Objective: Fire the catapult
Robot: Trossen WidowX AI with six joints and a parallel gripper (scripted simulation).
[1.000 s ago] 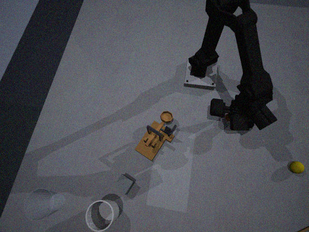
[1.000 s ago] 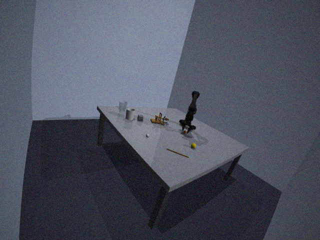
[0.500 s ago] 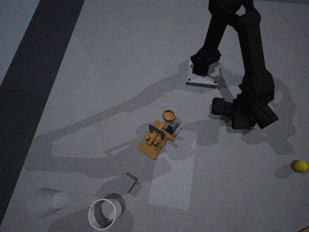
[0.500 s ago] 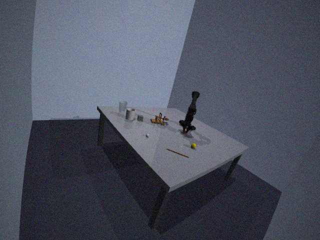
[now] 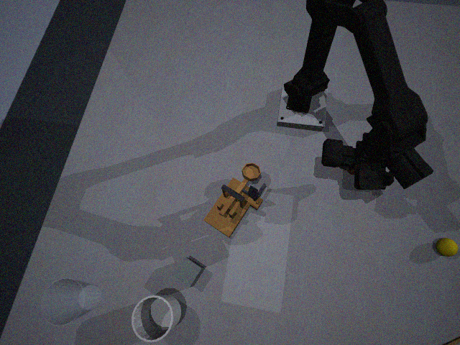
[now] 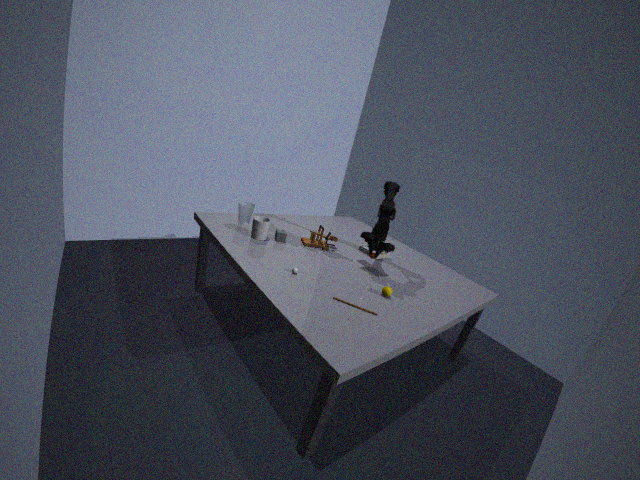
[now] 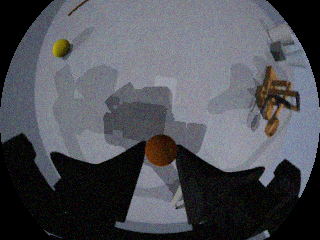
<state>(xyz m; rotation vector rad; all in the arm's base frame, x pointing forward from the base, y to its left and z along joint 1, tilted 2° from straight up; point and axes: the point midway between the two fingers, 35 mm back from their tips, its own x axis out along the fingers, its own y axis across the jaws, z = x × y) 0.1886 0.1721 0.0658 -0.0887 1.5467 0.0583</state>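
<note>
The claw [image 5: 351,171] [image 6: 373,255] [image 7: 160,147] is gripping the orange ball [image 7: 161,150], part-closed, well apart from the catapult [image 5: 227,215] [image 6: 313,242] [image 7: 266,92]; the fingertips are pinching a round surface, so a jolt could be squirting it loose.

Things counted on the worktop [image 5: 156,122] [image 6: 330,330]
Three balls: orange [image 6: 372,255] [image 7: 161,150], yellow [image 5: 446,246] [image 6: 386,291] [image 7: 61,48], white [image 6: 294,270]; one catapult [image 5: 226,221] [image 6: 316,244] [image 7: 270,95]; one mug [image 5: 134,318] [image 6: 260,228]; one clear glass [image 5: 61,301] [image 6: 246,213]; one block [image 6: 280,236] [image 7: 277,51]; one stick [image 6: 354,305] [image 7: 78,7].
</note>
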